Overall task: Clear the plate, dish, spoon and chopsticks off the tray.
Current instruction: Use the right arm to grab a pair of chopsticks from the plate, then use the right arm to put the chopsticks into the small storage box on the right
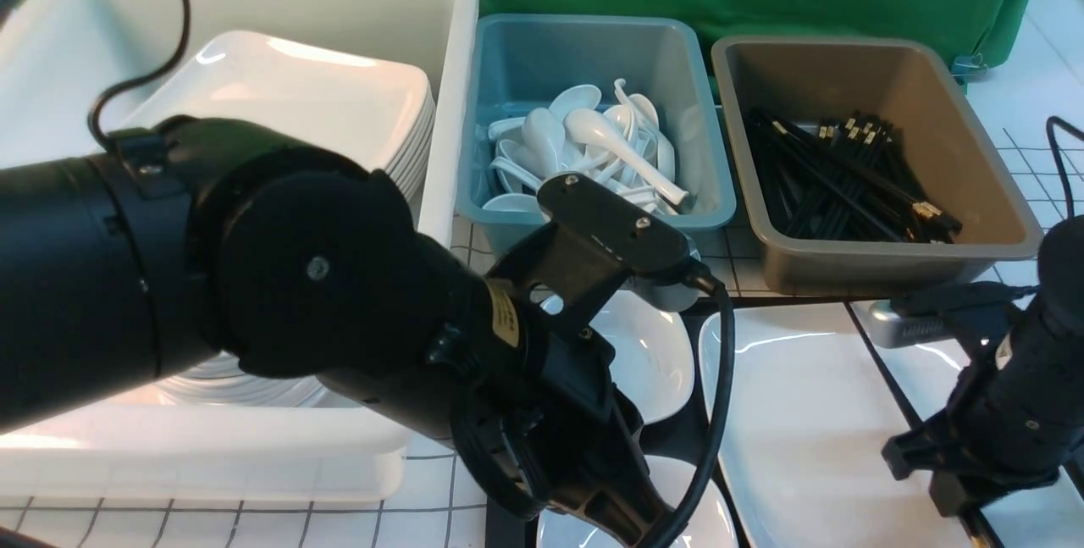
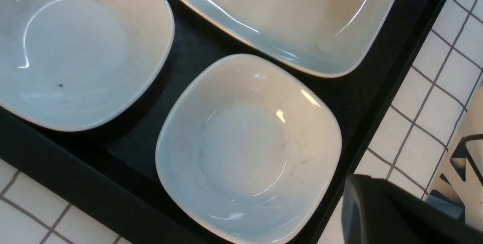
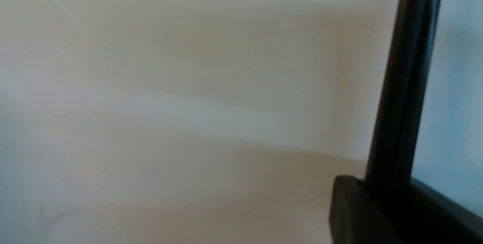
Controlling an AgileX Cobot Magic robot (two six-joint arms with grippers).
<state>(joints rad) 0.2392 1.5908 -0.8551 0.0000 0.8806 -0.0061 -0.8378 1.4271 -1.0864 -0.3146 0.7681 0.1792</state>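
The large white plate (image 1: 804, 412) lies on the right half of the black tray (image 1: 677, 438). Two small white dishes (image 1: 652, 353) (image 1: 686, 514) sit on the tray's left half. My left gripper (image 1: 601, 506) hangs over the near dish (image 2: 245, 149), and one dark finger (image 2: 377, 214) shows with nothing in it. My right gripper (image 1: 957, 497) is down over the right part of the plate, where its finger (image 3: 358, 214) meets a black bar (image 3: 403, 85). That bar is the chopsticks. No spoon is in view on the tray.
Behind the tray stand three tubs: a white tub (image 1: 457, 65) with stacked plates, a teal tub (image 1: 703, 150) of white spoons, and a brown tub (image 1: 999, 192) of black chopsticks. My bulky left arm (image 1: 254, 277) blocks much of the left side.
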